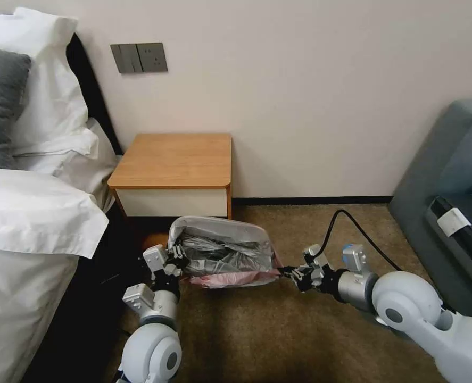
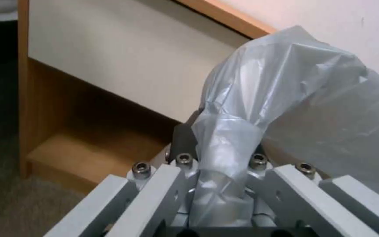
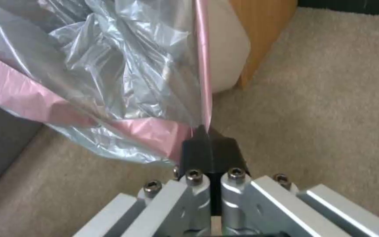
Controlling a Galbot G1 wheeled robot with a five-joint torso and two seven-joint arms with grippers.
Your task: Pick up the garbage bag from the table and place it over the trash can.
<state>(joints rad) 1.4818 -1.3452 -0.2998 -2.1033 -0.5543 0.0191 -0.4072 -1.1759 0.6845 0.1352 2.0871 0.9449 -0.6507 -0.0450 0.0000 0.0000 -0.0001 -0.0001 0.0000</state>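
My left pincer (image 1: 178, 261) and right pincer (image 1: 288, 273) both clamped on the bag (image 1: 228, 255), stretched over the can (image 1: 214, 223), table (image 1: 174, 159) just beyond

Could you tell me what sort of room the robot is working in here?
Most likely a hotel bedroom: a bed with white bedding, a wooden nightstand against the wall, carpet, and a grey sofa to the side.
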